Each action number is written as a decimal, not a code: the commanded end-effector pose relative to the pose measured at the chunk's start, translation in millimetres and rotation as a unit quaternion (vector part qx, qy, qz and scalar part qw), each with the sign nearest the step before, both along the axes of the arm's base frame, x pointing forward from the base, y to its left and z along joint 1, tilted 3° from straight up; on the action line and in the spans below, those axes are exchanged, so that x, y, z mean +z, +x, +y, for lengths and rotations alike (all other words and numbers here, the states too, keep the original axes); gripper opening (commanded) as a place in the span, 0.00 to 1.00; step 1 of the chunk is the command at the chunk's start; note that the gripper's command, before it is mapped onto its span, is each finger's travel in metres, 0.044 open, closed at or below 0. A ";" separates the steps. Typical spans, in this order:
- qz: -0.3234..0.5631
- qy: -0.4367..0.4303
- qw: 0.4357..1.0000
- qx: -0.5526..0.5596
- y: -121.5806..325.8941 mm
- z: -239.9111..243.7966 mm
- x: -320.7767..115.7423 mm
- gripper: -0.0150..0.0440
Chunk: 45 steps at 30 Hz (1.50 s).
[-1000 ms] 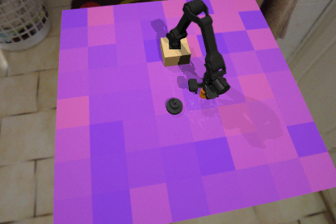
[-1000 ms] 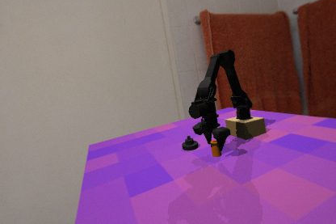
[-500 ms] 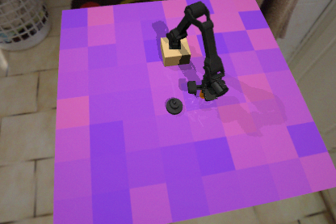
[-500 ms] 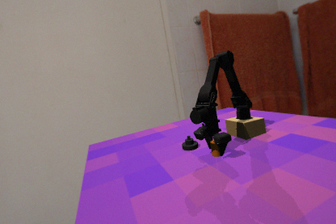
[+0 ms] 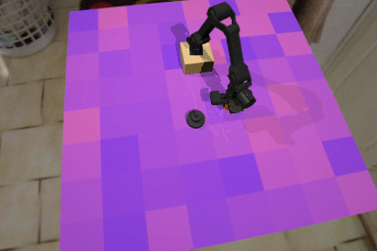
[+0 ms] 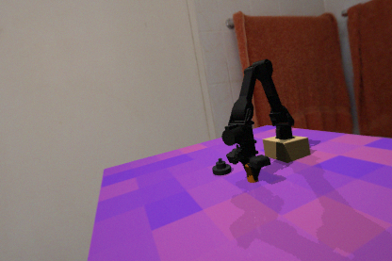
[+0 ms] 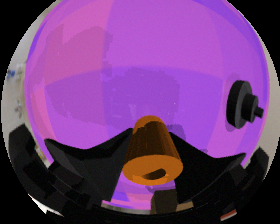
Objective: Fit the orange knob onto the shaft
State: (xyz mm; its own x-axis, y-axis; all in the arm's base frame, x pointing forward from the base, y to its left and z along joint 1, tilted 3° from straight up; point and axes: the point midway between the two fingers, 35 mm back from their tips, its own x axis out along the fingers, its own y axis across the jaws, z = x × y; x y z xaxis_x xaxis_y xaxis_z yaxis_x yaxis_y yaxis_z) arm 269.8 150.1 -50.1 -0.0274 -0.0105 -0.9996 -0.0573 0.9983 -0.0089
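The orange knob stands upright between the fingers, low at the table. Its upper face, with a dark hole, faces the wrist camera. My gripper points down and is shut on the knob, one finger against each side. The fingers hide part of the knob in the top and exterior views. The round dark pedestal stands apart from the gripper, to its left in the top and exterior views and to its right in the wrist view. Its short shaft points up; its flat side cannot be made out.
The tan block under the arm's base stands behind the gripper and pedestal in the top view. The arm arches from it over to the knob. The table top is patterned with purple and pink squares.
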 end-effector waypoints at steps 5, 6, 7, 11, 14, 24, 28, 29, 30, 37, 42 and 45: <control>0.001 0.002 1.000 0.000 2.1 1.8 10.1 0.31; 0.001 0.002 1.000 0.000 3.7 2.6 17.4 0.26; 0.001 0.002 1.000 0.000 5.2 3.3 24.9 0.25; 0.001 0.002 1.000 0.000 9.0 5.0 55.5 0.25; 0.001 0.002 1.000 0.000 9.9 5.2 79.3 0.25; 0.001 0.002 1.000 0.000 4.0 1.4 140.0 0.25; 0.001 0.001 1.000 0.000 6.9 -2.0 138.6 0.25; 0.001 0.001 1.000 0.000 8.8 -4.4 137.6 0.25; 0.000 0.001 1.000 0.000 10.7 -6.7 136.7 0.25; 0.000 0.001 1.000 0.000 23.3 -23.7 130.2 0.25; -0.001 0.000 1.000 0.000 31.5 -36.4 125.5 0.25; -0.001 0.000 1.000 0.000 36.2 -44.3 122.7 0.25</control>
State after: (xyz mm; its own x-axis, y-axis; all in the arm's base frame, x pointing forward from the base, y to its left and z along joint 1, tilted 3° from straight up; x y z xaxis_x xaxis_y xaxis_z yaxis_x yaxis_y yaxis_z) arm 301.1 113.2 74.9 -0.0293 -0.0073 -0.9995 -0.0551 0.9985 -0.0056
